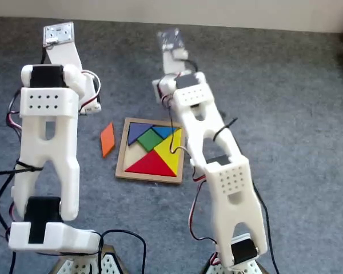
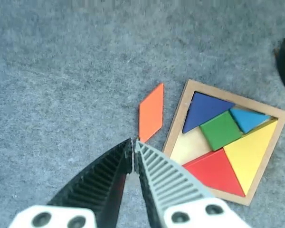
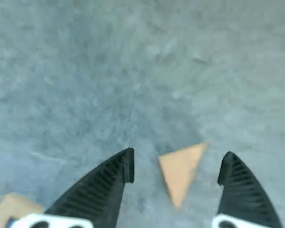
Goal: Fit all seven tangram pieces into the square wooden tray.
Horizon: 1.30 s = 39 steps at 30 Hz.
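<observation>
The square wooden tray (image 1: 121, 170) (image 2: 176, 121) lies on the grey carpet. It holds a dark blue triangle (image 2: 204, 108), a green square (image 2: 221, 129), a light blue triangle (image 2: 247, 118), a yellow triangle (image 2: 251, 152) and a red triangle (image 2: 216, 170). One patch (image 2: 192, 145) along its left side is bare wood. An orange parallelogram (image 1: 107, 138) (image 2: 150, 112) lies on the carpet just left of the tray. My left gripper (image 2: 133, 142) is shut and empty, its tips by the parallelogram's near end. My right gripper (image 3: 178, 153) is open, its fingers either side of a tan triangle (image 3: 180, 173) on the carpet.
The left arm (image 1: 46, 148) stands left of the parallelogram. The right arm (image 1: 217, 160) runs along the tray's right side and overhangs its edge. Grey carpet spreads all around, with open room far left and far right.
</observation>
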Motion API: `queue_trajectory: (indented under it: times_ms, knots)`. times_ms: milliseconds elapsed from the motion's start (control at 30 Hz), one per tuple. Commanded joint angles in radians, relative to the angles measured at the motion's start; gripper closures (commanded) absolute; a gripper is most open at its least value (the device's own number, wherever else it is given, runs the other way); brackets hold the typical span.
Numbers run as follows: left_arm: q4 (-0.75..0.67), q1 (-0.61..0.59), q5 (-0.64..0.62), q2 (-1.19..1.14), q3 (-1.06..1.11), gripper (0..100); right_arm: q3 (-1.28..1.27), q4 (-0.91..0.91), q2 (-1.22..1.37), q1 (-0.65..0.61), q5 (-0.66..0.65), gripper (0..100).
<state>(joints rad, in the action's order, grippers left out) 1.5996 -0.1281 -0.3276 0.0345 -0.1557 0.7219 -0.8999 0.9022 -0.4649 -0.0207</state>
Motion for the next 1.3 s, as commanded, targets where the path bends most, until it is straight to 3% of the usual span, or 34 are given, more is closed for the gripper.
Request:
queue_trajectory:
  times_ms: [0,267,433,533,900,1267]
  knots:
    - [-0.026,-0.015,0.000,0.150,0.082,97,0.065,0.054,0.038,-0.013,0.008,71.7]
    - [-0.295,-0.007,0.002,0.470,0.429,97,0.286,-0.085,0.176,0.013,0.012,71.8]
    - [-0.388,0.010,0.006,0.593,0.556,96,0.378,-0.131,0.240,0.036,0.008,85.0]
    - [-0.393,0.024,0.008,0.599,0.565,96,0.433,-0.200,0.251,0.058,0.008,91.4]
    - [-0.391,0.022,0.008,0.596,0.564,96,0.634,-0.544,0.251,0.076,-0.005,92.2]
    - [-0.388,0.021,0.008,0.598,0.564,96,0.731,-0.759,0.254,0.151,-0.241,98.5]
